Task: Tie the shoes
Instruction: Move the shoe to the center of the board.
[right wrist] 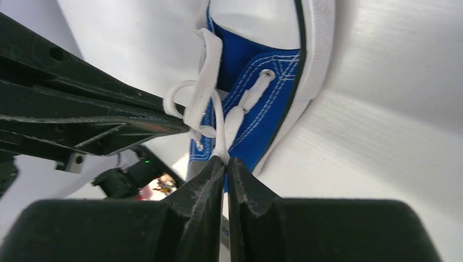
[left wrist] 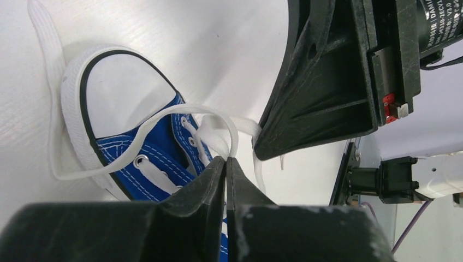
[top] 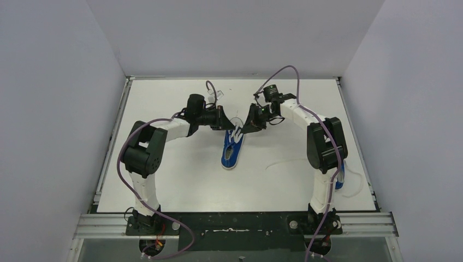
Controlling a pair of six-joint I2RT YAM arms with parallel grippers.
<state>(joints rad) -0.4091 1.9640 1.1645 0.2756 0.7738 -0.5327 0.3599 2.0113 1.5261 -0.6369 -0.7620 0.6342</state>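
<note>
One blue canvas shoe (top: 232, 150) with a white sole lies mid-table, its toe towards the back wall. My left gripper (top: 228, 124) and right gripper (top: 247, 128) meet over its laced front. In the left wrist view, the left gripper (left wrist: 226, 159) is shut on a loop of white lace (left wrist: 233, 139) above the shoe (left wrist: 147, 158). In the right wrist view, the right gripper (right wrist: 225, 159) is shut on a white lace strand (right wrist: 210, 71) next to the eyelets of the shoe (right wrist: 262, 82). The second shoe (top: 339, 180) is mostly hidden behind the right arm.
A loose white lace (top: 281, 162) trails on the white table right of the middle shoe. Another lace (top: 357, 183) loops by the second shoe near the right edge. Grey walls enclose the table on three sides. Each gripper's fingers crowd the other's wrist view.
</note>
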